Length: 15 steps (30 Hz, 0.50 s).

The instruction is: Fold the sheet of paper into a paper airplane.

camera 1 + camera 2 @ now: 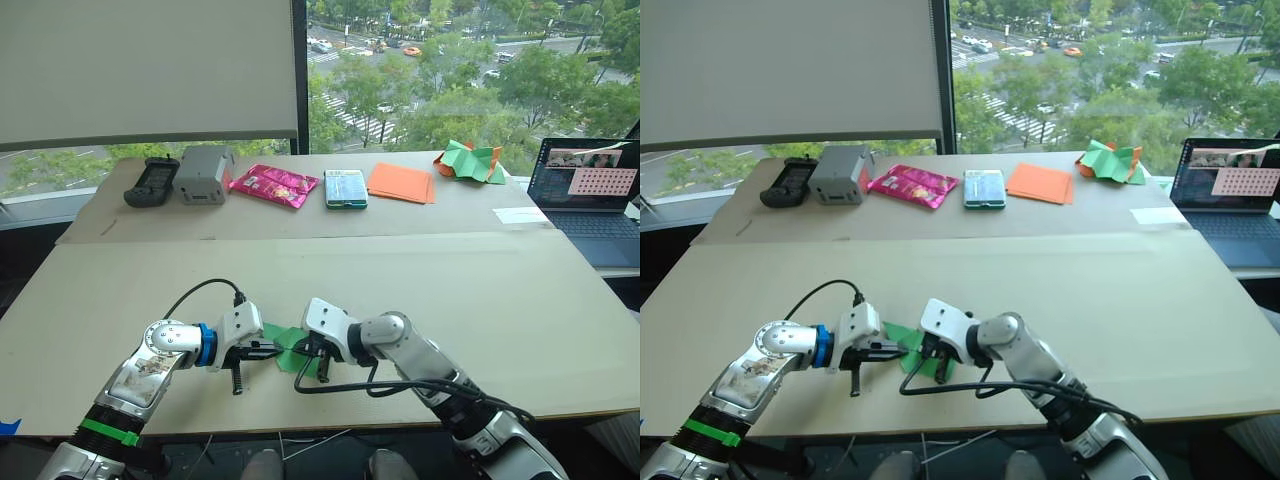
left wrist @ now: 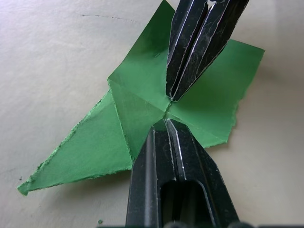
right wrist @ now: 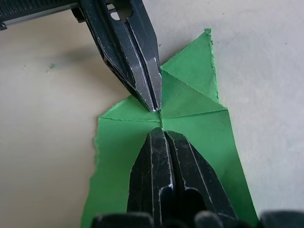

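Green sheet of paper (image 1: 287, 348) lying partly folded at the near edge of the cardboard table (image 1: 420, 290), between both arms. Left gripper (image 2: 167, 122) and right gripper (image 3: 160, 132) both clenched, tips meeting at the crease junction and pressing down. Likely to tear along the ragged edges, or skid on the smooth board, if either tip drags sideways while pressing.

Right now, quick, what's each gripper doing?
Left gripper: shut, tips pressed on the green sheet of paper.
Right gripper: shut, tips pressed on the same sheet.
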Motion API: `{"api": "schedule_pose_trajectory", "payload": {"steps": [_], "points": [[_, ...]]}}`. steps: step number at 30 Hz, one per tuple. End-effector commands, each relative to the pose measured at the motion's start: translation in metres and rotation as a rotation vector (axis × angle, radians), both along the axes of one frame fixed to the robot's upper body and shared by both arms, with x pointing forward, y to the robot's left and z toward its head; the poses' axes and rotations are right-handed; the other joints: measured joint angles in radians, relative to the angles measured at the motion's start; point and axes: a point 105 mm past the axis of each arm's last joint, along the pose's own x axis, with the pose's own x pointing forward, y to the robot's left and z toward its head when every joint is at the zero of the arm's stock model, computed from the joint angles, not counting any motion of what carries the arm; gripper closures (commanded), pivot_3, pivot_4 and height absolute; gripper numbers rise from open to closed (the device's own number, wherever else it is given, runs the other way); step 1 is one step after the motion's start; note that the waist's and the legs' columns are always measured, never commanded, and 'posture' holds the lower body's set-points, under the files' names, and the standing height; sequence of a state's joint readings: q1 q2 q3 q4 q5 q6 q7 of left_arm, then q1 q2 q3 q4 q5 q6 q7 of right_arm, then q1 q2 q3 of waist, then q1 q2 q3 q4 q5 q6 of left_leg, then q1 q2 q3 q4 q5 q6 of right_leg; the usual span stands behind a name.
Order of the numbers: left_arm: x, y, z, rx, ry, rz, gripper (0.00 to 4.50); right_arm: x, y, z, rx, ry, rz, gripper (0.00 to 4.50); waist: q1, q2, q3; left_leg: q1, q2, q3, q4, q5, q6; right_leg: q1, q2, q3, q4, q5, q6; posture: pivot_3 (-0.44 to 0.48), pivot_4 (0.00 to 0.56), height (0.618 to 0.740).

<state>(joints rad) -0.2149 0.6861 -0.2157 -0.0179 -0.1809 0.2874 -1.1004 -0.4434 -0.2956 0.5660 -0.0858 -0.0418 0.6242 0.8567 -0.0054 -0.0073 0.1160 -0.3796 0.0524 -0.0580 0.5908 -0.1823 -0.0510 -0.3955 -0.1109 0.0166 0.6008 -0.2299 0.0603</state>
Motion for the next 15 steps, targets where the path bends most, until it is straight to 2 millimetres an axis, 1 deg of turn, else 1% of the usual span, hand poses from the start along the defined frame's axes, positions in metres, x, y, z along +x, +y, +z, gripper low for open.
{"api": "schedule_pose_trajectory", "payload": {"steps": [1, 5, 8, 15], "points": [[0.001, 0.011, -0.015, 0.069, 0.036, 0.040, 4.50, -0.013, -0.037, -0.052, -0.174, 0.185, -0.112, 4.49, 0.002, 0.000, -0.001, 0.000, 0.000, 0.000, 0.000, 0.000, 0.000, 0.000, 0.000, 0.000, 0.000, 0.000, 0.000, 0.000, 0.150, 0.706], [0.003, 0.012, -0.018, 0.076, 0.042, 0.050, 4.50, -0.016, -0.041, -0.051, -0.171, 0.194, -0.131, 4.49, 0.004, 0.000, -0.001, 0.000, 0.000, 0.000, 0.000, 0.000, -0.001, 0.001, -0.001, 0.000, -0.003, 0.000, 0.000, 0.000, 0.150, 0.706], [0.003, 0.008, -0.015, 0.055, 0.049, 0.037, 4.50, -0.017, -0.043, -0.051, -0.173, 0.195, -0.137, 4.49, 0.006, 0.000, -0.001, 0.000, 0.000, 0.000, 0.000, -0.001, -0.002, 0.001, -0.001, -0.001, -0.005, 0.000, 0.000, 0.000, 0.150, 0.706], [0.009, 0.004, 0.025, -0.068, 0.037, 0.013, 4.50, -0.014, -0.041, -0.052, -0.176, 0.196, -0.152, 4.49, 0.005, -0.001, 0.000, -0.001, 0.000, 0.000, 0.000, -0.001, -0.002, 0.001, -0.001, -0.001, -0.005, 0.000, 0.000, 0.000, 0.150, 0.706]]}}
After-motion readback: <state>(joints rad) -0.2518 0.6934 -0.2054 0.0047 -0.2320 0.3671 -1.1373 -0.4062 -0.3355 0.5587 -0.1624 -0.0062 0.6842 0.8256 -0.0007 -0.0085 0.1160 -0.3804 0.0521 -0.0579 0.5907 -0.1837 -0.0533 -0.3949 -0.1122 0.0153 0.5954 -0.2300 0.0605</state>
